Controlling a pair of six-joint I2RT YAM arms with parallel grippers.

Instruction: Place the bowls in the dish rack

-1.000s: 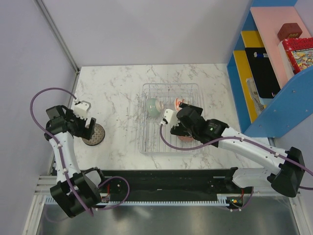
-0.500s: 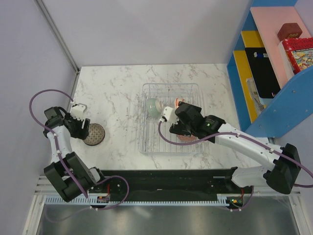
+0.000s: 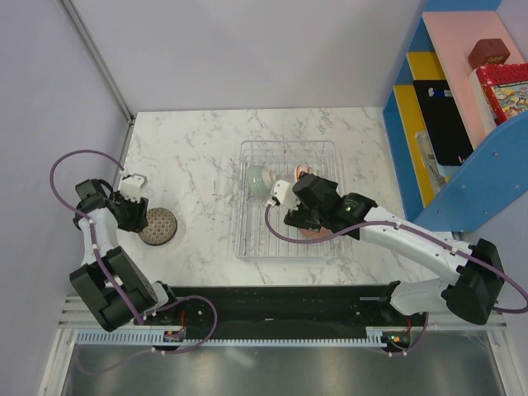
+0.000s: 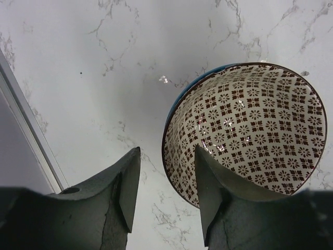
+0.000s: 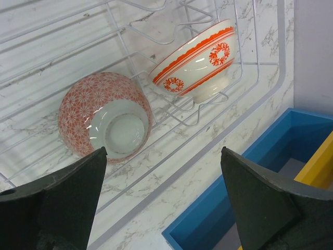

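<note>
A blue-sided bowl (image 3: 159,225) with a brown-and-white flower pattern inside (image 4: 250,130) sits upright on the marble table at the left. My left gripper (image 3: 139,216) (image 4: 166,156) straddles its near rim, one finger inside, one outside, with a gap still showing, and it is still closing. The silver wire dish rack (image 3: 244,198) (image 5: 250,94) holds a pale green bowl (image 3: 260,180), an orange-and-white bowl (image 3: 300,172) (image 5: 200,62) and a red-patterned bowl (image 3: 312,234) (image 5: 104,117) lying on its side. My right gripper (image 3: 299,216) (image 5: 162,151) hangs wide open above the rack, holding nothing.
A blue shelf unit (image 3: 429,148) (image 5: 234,208) stands just right of the rack, with a red box (image 3: 503,87) on it. A grey wall and metal rail (image 4: 26,130) run close along the left of the patterned bowl.
My left gripper has come down over the patterned bowl's rim and its jaws have narrowed. The right arm has barely moved over the rack, still open.
</note>
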